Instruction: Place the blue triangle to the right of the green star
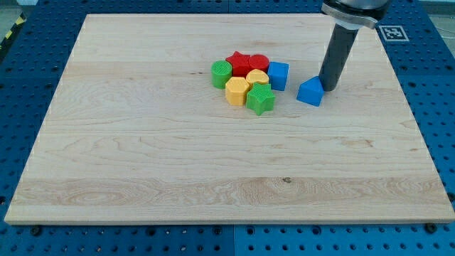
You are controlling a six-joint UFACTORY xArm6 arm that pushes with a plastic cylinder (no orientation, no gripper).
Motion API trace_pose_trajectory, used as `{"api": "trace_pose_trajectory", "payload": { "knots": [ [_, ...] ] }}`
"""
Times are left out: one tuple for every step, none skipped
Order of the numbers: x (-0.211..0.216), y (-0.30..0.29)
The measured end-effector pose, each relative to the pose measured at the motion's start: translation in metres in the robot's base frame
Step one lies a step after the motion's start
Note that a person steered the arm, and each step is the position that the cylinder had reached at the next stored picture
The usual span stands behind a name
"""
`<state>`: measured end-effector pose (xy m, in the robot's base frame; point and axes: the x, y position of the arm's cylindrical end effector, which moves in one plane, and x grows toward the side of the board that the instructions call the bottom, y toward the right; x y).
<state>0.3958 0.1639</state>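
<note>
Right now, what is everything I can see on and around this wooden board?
Wooden board: one, pale wood, fills most of the view.
Blue perforated table: one, under and around the board.
Blue triangle block: one, apart, to the view's right of the cluster.
Blue cube block: one, cluster's right edge.
Green star block: one, cluster's bottom right.
Green round block: one, cluster's left.
Yellow hexagon block: one, cluster's bottom.
Yellow block: one, cluster's middle, shape unclear.
Red star block: one, cluster's top.
Red block: one, beside it, shape unclear.
My tip: dark rod's end, against the blue triangle's upper right.
</note>
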Motion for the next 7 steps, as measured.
{"api": "trace_pose_trajectory", "payload": {
  "knots": [
    [0.009, -0.002],
    [0.015, -0.021],
    [0.015, -0.031],
    [0.015, -0.023],
    [0.026, 0.0],
    [0.04, 0.002],
    [0.04, 0.002]
  ]
}}
